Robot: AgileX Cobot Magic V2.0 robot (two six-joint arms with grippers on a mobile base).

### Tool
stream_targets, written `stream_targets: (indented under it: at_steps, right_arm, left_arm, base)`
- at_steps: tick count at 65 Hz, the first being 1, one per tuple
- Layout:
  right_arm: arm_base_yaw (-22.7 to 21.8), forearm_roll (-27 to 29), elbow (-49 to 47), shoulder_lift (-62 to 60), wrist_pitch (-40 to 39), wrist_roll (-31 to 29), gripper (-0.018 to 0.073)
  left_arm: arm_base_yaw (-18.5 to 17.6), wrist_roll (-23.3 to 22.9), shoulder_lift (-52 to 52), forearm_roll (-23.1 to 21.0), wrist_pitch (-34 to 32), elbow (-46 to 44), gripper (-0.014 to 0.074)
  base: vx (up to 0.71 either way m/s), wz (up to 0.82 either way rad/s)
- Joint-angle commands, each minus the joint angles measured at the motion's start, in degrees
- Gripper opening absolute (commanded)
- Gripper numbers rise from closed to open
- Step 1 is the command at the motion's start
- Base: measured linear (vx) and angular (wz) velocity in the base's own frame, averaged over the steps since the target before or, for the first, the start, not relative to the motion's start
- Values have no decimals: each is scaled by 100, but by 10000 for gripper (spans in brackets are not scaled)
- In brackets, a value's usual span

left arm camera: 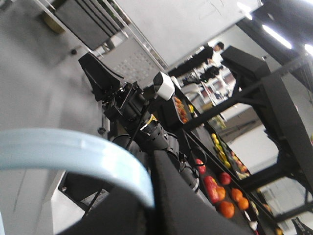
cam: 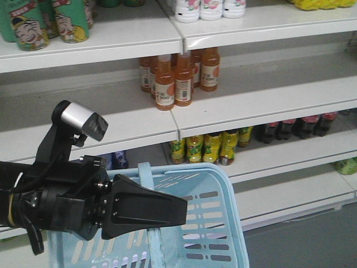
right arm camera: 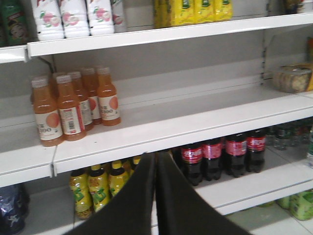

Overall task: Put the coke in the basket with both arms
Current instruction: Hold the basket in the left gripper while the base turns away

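Observation:
The light blue basket hangs in the lower middle of the front view, its handle raised. In the left wrist view the handle curves in between the dark jaws of my left gripper, which is shut on it. My right gripper is shut and empty, pointing level at the shelves. In the right wrist view its fingertips meet just left of the coke bottles, dark with red labels, on the lower shelf. The coke stands at the far right in the front view.
Orange juice bottles stand on the middle shelf and yellow-green bottles stand left of the coke. White bottles line the top shelf. The left wrist view shows my right arm and fruit racks.

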Motion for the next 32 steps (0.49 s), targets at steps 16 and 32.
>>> stream_targets:
  at_steps: [16, 32]
  right_arm:
    - [-27, -36, 40, -69, -389, -32, -5]
    - [-27, -36, 40, -69, -389, -32, -5]
  left_arm:
    - [-38, 27, -148, -493, -627, -160, -6]
    - [-38, 27, -148, -493, -627, -160, -6]
  base:
    - [-4, -52]
    - [-5, -52]
